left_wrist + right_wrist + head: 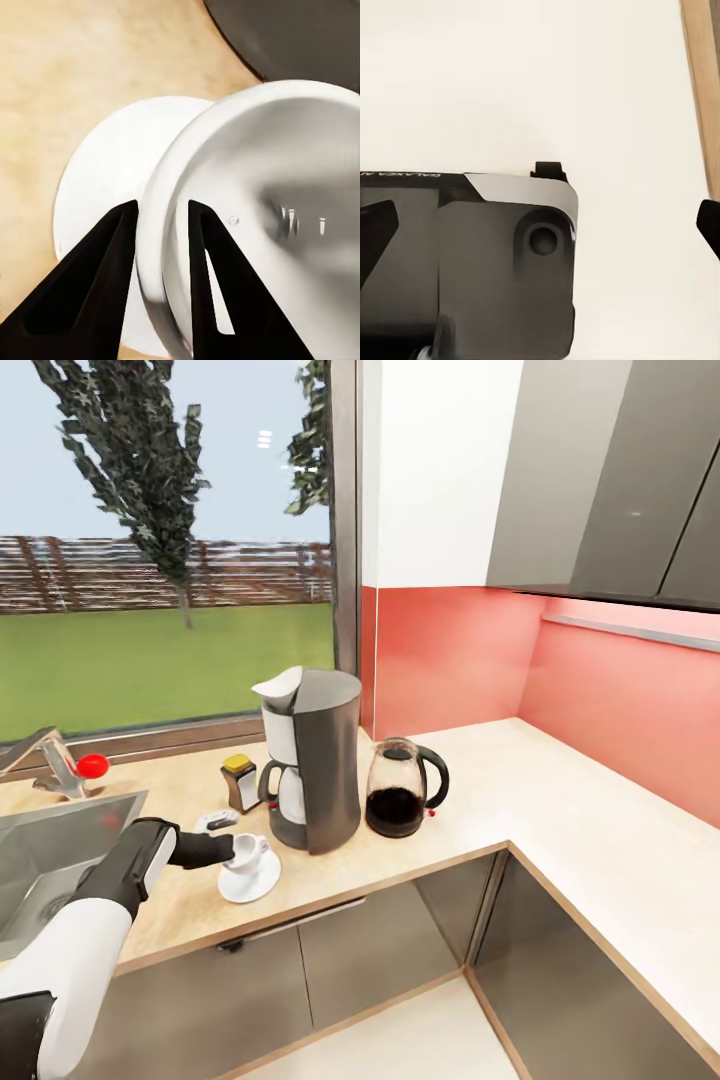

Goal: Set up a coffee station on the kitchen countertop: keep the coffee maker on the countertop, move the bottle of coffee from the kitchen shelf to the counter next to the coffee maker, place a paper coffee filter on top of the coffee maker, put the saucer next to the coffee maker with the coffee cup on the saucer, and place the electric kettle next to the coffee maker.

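- My left gripper: reached out over the kitchen countertop, fingers straddling the rim of the coffee cup. In the left wrist view one finger lies outside the cup wall and the other inside the bowl, both close against the rim, so I count it as clamped on the cup.
- Coffee cup: white, upright, held just above the saucer; the saucer's white disc shows beneath the cup in the left wrist view.
- Saucer: flat on the countertop near its front edge, just in front and to the left of the coffee maker.
- Coffee maker: upright on the countertop by the window, white carafe at its front.
- Paper coffee filter: white cone sitting on top of the coffee maker, tilted toward the window side.
- Bottle of coffee: yellow-lidded, standing just left of the coffee maker, behind the saucer.
- Electric kettle: clear glass with dark contents, upright just right of the coffee maker, handle turned away from it.
- Sink: steel basin at the left, with a tap bearing a red knob.
- My right gripper: in the right wrist view a dark fingertip shows at the picture's edge over pale floor and part of my dark base; I cannot tell whether the fingers are apart or together.
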Robot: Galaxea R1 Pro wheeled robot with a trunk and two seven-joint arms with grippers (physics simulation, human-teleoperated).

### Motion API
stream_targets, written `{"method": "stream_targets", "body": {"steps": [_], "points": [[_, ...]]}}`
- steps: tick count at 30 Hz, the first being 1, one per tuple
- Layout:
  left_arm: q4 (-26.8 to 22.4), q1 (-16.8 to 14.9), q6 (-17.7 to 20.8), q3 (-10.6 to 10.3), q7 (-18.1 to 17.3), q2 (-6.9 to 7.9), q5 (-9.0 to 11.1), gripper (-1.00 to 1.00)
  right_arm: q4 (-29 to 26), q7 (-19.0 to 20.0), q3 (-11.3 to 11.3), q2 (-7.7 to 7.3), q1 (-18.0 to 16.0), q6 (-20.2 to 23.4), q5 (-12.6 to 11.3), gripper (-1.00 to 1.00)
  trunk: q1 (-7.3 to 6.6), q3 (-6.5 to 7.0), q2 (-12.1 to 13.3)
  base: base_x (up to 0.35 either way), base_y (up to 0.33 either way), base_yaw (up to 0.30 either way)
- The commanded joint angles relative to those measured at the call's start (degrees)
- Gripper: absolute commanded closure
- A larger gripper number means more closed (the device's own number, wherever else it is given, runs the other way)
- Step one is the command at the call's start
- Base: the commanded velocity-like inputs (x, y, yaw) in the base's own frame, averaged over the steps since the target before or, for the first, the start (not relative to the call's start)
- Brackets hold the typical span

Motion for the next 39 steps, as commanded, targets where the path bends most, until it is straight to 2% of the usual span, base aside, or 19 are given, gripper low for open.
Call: {"method": "stream_targets", "body": {"steps": [1, 7, 38, 39], "points": [[0.0, 0.0, 0.3, 0.2, 0.4, -0.02, 0.1, 1.00, -0.1, -0.2, 0.4, 0.02, 0.0, 0.4, -0.2, -1.00, 0.04, -0.13, -0.1, 0.031, 0.000, 0.000], [0.3, 0.0, 0.0, 0.4, 2.3, -0.04, 0.4, 1.00, -0.1, -0.2, 0.4, -0.02, 0.0, 0.4, -0.1, -1.00, 0.04, -0.13, -0.1, 0.007, 0.000, 0.000], [0.9, 0.1, 0.2, 0.2, 2.2, -0.11, 0.8, 1.00, -0.1, -0.3, 0.4, -0.14, 0.0, 0.3, 0.0, -1.00, 0.04, -0.13, -0.1, 0.000, 0.000, 0.000], [0.9, 0.1, 0.2, 0.2, 2.2, -0.11, 0.8, -1.00, -0.1, -0.3, 0.4, -0.14, 0.0, 0.3, 0.0, -1.00, 0.04, -0.13, -0.1, 0.000, 0.000, 0.000]]}}
